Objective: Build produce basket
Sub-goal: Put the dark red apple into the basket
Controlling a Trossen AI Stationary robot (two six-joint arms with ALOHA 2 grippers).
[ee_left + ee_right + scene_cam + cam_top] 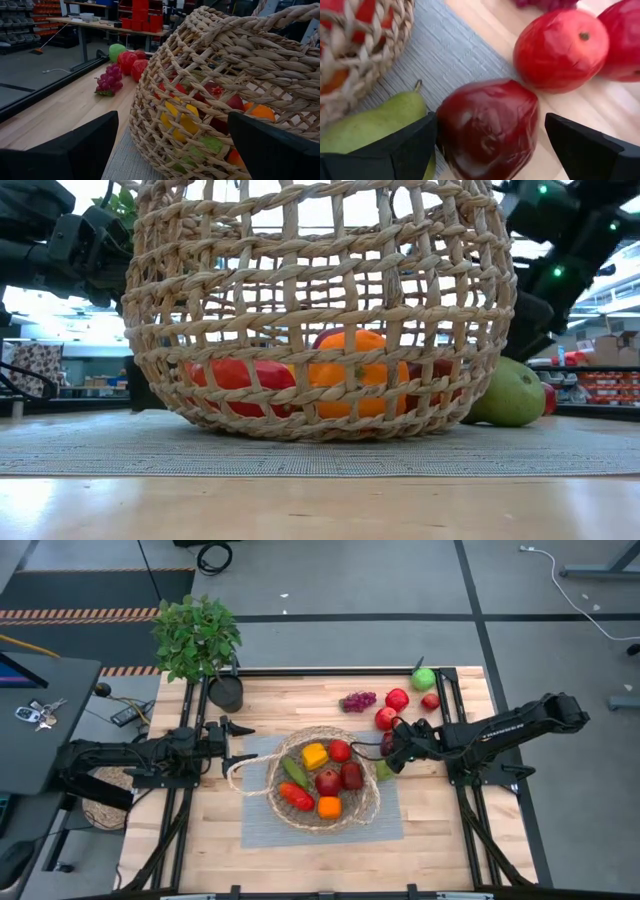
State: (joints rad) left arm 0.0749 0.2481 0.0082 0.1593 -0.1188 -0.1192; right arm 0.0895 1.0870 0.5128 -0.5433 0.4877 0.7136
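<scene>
Between the right gripper's point(487, 142) wide-open fingers sits a dark red fruit point(487, 127), not yet clamped. Beside it lies a green pear point(375, 125). No lettering on the arm is readable. Left gripper point(170, 145) gapes open, empty, before the basket point(240, 60).

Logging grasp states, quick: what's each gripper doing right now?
Left gripper: open, empty, beside the basket.
Right gripper: open around the dark red fruit.

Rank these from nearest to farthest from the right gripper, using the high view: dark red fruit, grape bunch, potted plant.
1. dark red fruit, between the right gripper's open fingers, beside the basket.
2. grape bunch, farther back on the table.
3. potted plant, far left corner.
</scene>
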